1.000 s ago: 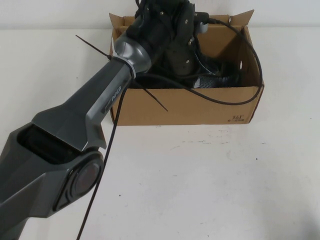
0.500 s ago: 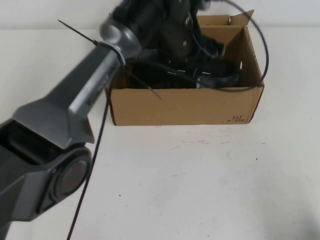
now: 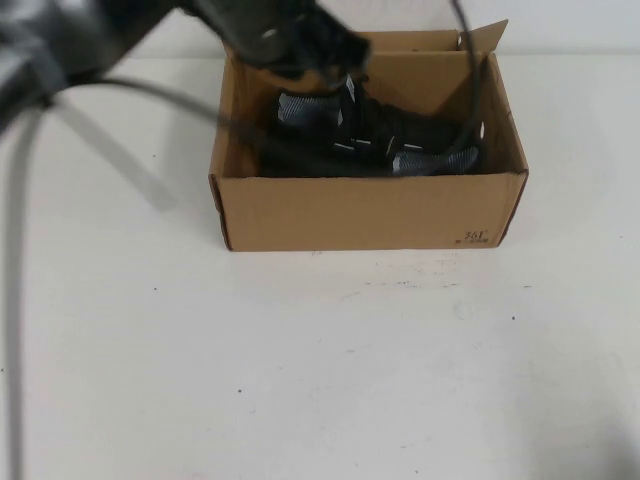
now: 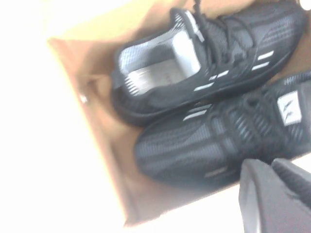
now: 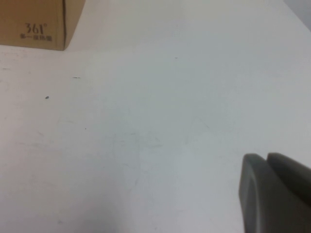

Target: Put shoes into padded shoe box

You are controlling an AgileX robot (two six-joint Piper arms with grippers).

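Both shoes lay inside the cardboard shoe box, side by side and touching, one pointing one way and one the other; the shoe with the open grey collar sat by the far wall, and the other shoe sat by the near wall. So I thought the job looked about done.

My left gripper hung up over the near left end of the box; its fingers were pressed together with nothing between them. My right gripper was low over the bare table, off past the box corner with the little logo; its fingers were pressed together too, and it held nothing.

What could go wrong from here? My black cable drooped down by the right end of the box, close to the raised flap (I could not tell if it touched); if my left arm pulled away fast, the cable might hook the flap or the wall and drag the box, or tip it so the shoes shifted. The shoe tops also looked about as high as the front wall; a low swing of my left gripper could bump a collar and knock a shoe crooked. The flaps stood up, so a sideways move close to the box could bend one.
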